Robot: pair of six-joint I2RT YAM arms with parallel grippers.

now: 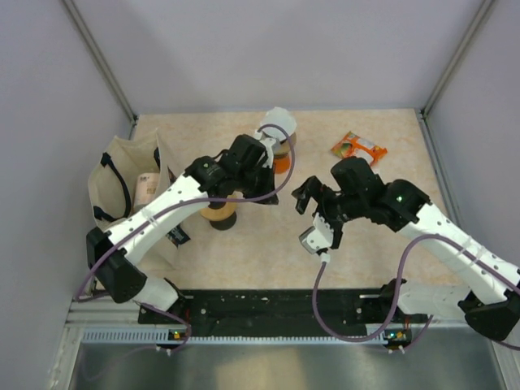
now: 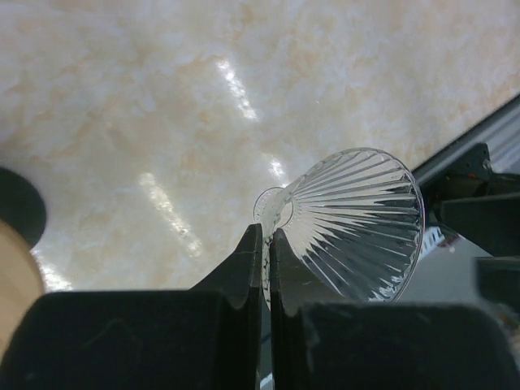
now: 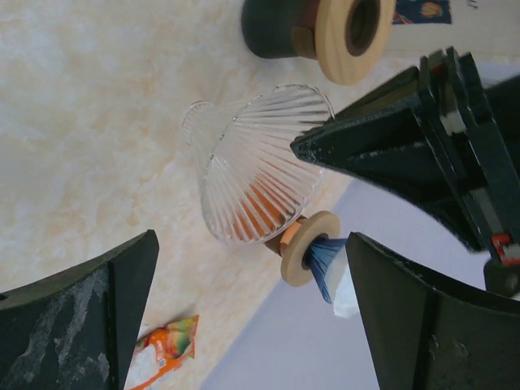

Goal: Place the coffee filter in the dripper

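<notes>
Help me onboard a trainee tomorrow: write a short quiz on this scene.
1. True or false: the right gripper is shut.
2. Which lies on the table near its far right corner? A) orange packet B) spoon C) mug
3. Fill in: the left gripper is shut on the clear ribbed ____.
Key: 1 false, it is open; 2 A; 3 dripper.
</notes>
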